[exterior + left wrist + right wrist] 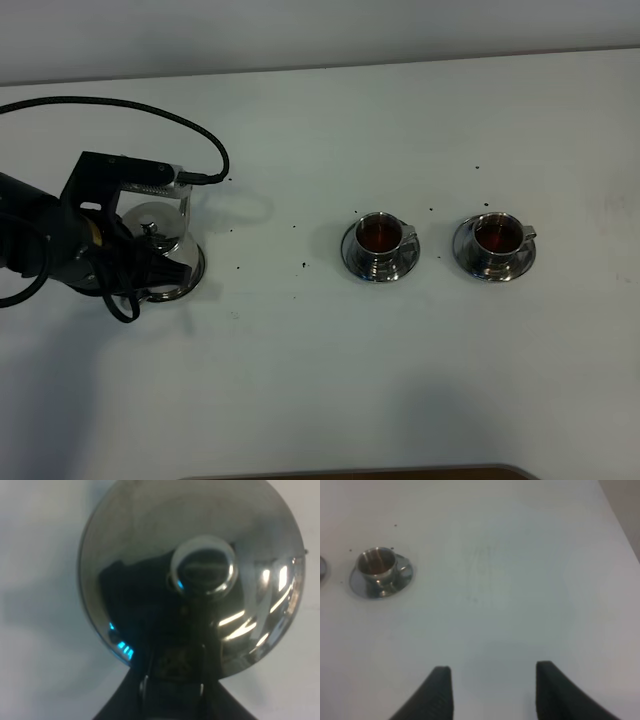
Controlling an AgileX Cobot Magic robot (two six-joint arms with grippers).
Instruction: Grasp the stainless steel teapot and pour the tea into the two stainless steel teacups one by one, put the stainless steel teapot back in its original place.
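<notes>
With both cups [381, 236] [496, 235] well right of the coaster [190, 275] showing tea, the teapot [155, 228] sat back on it, the left claw [150, 268] partly closed at its handle, so release seemed next.

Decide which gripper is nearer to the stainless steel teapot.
Left. The left gripper is right at the stainless steel teapot, over its lid. The right gripper hangs above bare table beyond the cups, far from it.
</notes>
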